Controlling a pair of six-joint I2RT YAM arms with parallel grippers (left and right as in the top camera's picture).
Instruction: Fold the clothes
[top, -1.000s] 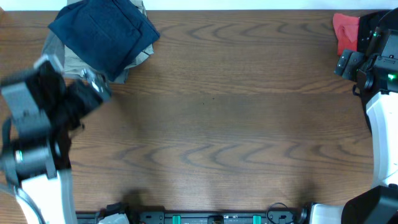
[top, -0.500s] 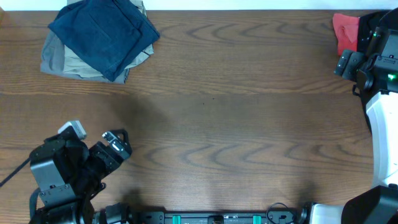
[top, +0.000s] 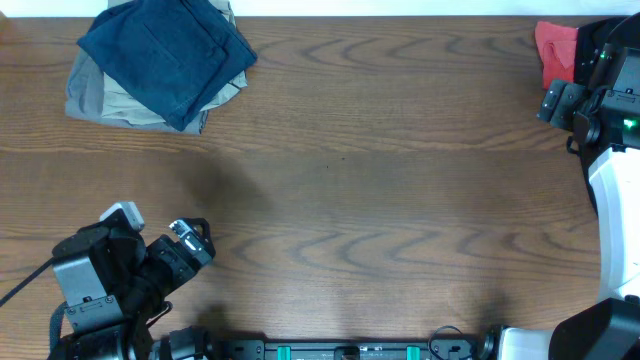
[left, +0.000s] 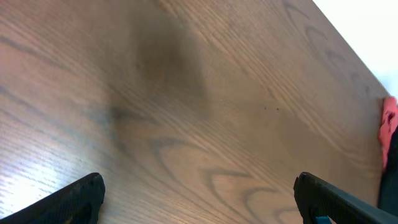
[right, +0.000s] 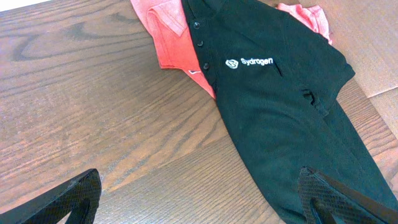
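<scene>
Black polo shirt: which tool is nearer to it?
Right. The right tool is close beside the black polo shirt at the far right corner; the left tool is diagonally opposite, near left.

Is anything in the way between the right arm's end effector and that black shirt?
Nothing visible does. The open right end effector hangs over the bare brown wooden table. The black button-up polo shirt with a white logo lies right ahead of it, uncovered, draped over a coral-red cloth garment.

Counter (top: 360, 190) middle: bare wood, wide passage side to side. Folded clothes stack (top: 160, 60) blocks far-left corner. Coral-red piece (top: 555, 48) and black shirt (right: 280, 118) crowd far-right corner.
</scene>
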